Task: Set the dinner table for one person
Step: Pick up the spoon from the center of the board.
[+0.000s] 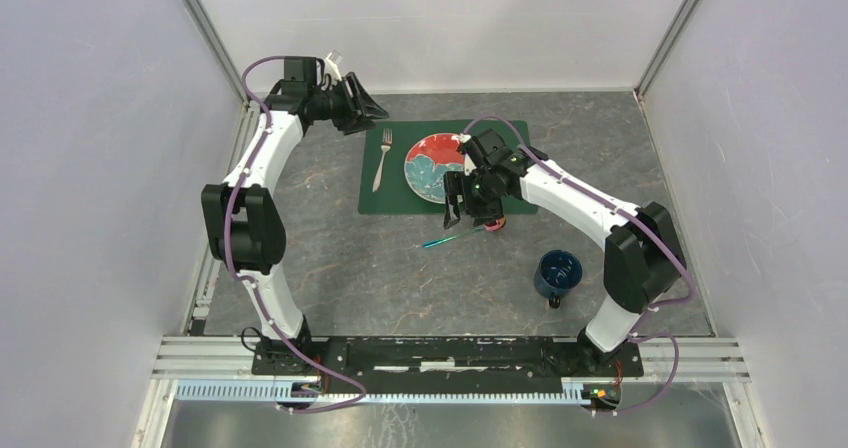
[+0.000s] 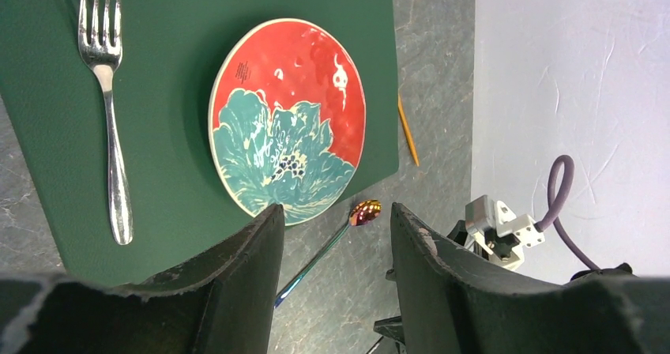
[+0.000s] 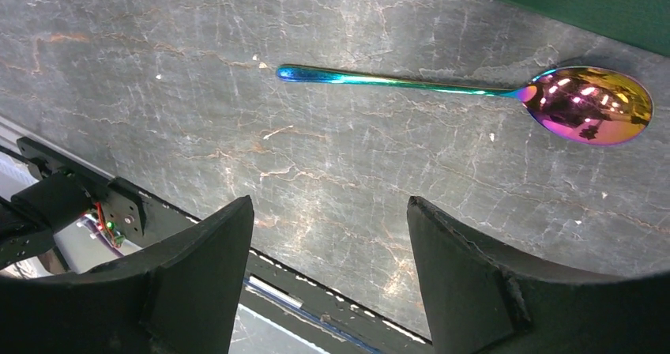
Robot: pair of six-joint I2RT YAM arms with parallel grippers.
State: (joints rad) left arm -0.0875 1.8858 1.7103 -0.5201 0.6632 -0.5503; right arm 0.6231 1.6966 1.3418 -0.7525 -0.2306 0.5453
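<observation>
On the dark grey stone-look dinner table [image 1: 340, 258] lies a green placemat [image 1: 395, 193] with a silver fork [image 1: 381, 160] on its left and a red and teal plate [image 1: 432, 163] in its middle. An iridescent spoon [image 1: 458, 236] lies on the bare table just in front of the placemat; it also shows in the right wrist view [image 3: 474, 93] and the left wrist view [image 2: 332, 243]. My right gripper [image 1: 470, 208] is open and empty, hovering over the spoon. My left gripper [image 1: 362, 108] is open and empty at the placemat's far left corner.
A dark blue mug [image 1: 557, 273] stands on the table at the front right, near the right arm's elbow. A thin yellow stick [image 2: 408, 129] lies on the table beside the placemat's right edge. White walls enclose the table on three sides.
</observation>
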